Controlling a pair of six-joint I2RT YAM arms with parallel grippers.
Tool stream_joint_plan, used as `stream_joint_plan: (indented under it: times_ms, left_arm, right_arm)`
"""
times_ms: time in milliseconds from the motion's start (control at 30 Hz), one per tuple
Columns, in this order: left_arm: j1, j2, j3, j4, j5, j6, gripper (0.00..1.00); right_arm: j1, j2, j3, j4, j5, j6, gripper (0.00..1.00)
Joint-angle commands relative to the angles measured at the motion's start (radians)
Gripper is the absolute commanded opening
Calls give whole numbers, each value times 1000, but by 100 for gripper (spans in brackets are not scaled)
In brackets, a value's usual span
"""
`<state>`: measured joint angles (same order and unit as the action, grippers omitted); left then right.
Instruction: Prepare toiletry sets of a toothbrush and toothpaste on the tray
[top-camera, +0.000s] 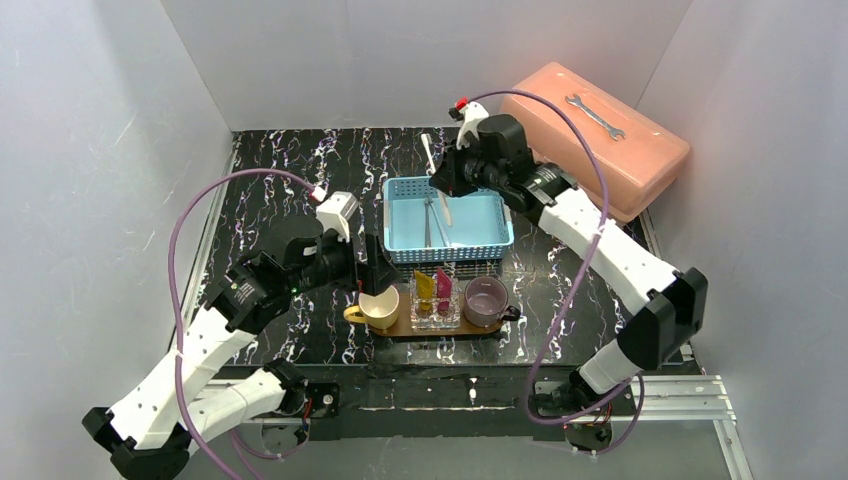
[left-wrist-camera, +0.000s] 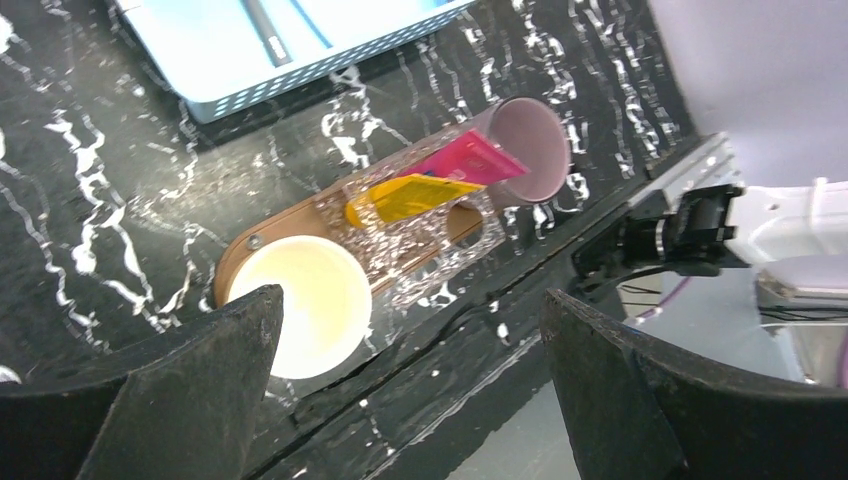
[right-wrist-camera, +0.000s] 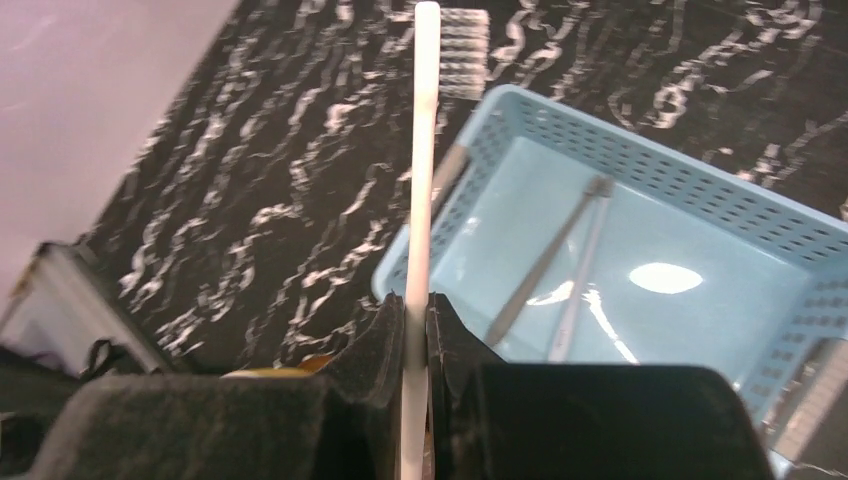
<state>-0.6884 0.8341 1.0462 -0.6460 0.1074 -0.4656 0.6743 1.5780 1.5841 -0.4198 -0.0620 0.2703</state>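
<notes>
The brown wooden tray (top-camera: 352, 316) lies at the table's front and carries a cream cup (top-camera: 379, 307), a clear square container (top-camera: 435, 312) and a purple cup (top-camera: 486, 300). The yellow toothpaste (top-camera: 425, 288) and pink toothpaste (top-camera: 443, 287) stand in the container. My right gripper (top-camera: 446, 180) is shut on a white toothbrush (right-wrist-camera: 425, 150), held above the far left corner of the blue basket (top-camera: 450, 253). Two more toothbrushes (right-wrist-camera: 575, 260) lie in the basket. My left gripper (left-wrist-camera: 412, 310) is open and empty, above the tray's left end (left-wrist-camera: 250, 250) beside the cream cup (left-wrist-camera: 305, 300).
A salmon toolbox (top-camera: 600, 135) with a wrench (top-camera: 595, 115) on its lid stands at the back right. White walls close in the black marbled table on three sides. A metal rail (top-camera: 690, 400) runs along the front edge.
</notes>
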Motion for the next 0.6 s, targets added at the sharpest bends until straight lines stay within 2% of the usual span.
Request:
stream_joint_plan:
  times_ms: [0, 167, 567]
  left_arm:
    - [6, 19, 53, 76, 103, -53, 99]
    - [6, 35, 45, 174, 176, -112, 99]
    - [7, 56, -3, 433, 347, -264, 99]
  right_arm:
    - [-2, -117, -85, 187, -192, 122, 1]
    - [1, -229, -258, 460, -303, 305, 1]
    - [41, -331, -451, 886, -409, 605, 1]
